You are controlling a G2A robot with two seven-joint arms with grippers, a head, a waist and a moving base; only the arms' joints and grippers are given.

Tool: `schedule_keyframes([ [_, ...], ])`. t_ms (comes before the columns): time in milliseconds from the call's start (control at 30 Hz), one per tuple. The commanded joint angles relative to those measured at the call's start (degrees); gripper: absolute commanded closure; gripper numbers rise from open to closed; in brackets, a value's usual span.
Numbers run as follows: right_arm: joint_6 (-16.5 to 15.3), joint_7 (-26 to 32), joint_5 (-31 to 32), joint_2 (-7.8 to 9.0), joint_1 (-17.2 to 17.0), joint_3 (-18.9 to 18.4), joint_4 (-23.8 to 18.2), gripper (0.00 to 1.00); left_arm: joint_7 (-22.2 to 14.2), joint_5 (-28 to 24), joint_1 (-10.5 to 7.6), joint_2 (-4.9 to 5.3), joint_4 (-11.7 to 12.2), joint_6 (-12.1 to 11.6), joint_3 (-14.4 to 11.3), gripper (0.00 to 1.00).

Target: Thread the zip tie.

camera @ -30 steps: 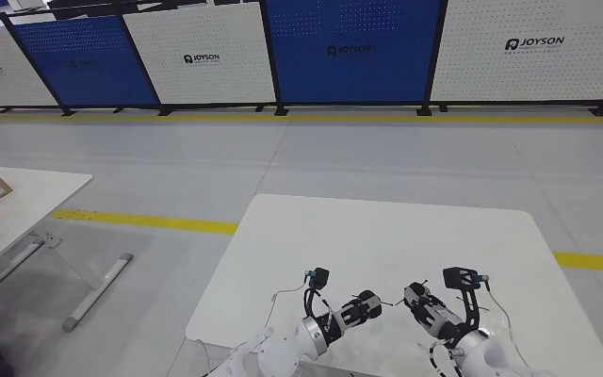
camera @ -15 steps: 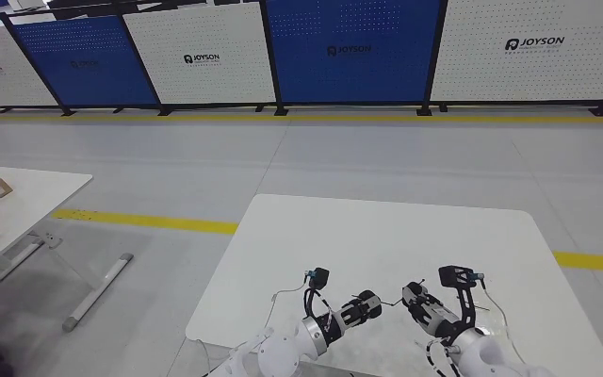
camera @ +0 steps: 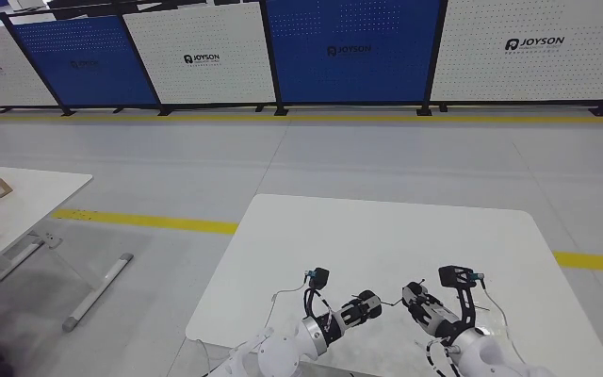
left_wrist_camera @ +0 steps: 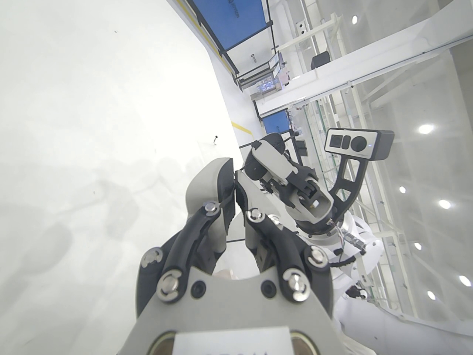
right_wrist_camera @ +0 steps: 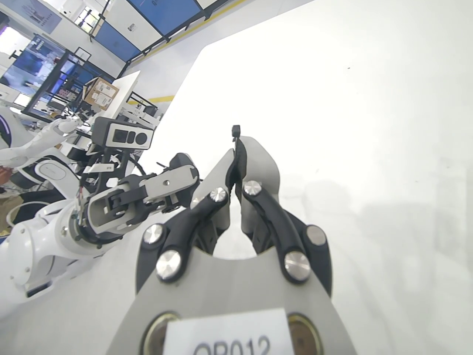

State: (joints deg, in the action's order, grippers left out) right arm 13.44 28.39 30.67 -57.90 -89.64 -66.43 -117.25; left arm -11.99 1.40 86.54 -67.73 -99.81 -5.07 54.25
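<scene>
Right gripper: fingers clenched on the black zip tie, with its head end poking out past the tips. Left gripper: pads pressed together on a thin black strand of the same tie, which runs on toward the right gripper. Top view: both sit at lower centre of frame, tips facing, just apart, over the white table.
</scene>
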Motion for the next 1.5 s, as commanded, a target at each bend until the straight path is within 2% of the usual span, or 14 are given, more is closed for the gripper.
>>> schedule_keyframes([
  [0, 0.0, 0.0, 0.0, 0.0, 0.0, 0.0, 0.0, 1.0, 0.0, 0.0, 0.0, 0.0, 0.0, 0.0, 0.0, 1.0],
  [1033, 0.36, -1.72, -0.79, -0.45, -0.21, -1.04, 0.57, 1.0, 0.0, 0.0, 0.0, 0.0, 0.0, 0.0, 0.0, 1.0],
  [1467, -3.55, -3.28, -0.55, -0.7, -2.53, -2.03, 0.65, 1.0, 0.0, 0.0, 0.0, 0.0, 0.0, 0.0, 0.0, 1.0],
])
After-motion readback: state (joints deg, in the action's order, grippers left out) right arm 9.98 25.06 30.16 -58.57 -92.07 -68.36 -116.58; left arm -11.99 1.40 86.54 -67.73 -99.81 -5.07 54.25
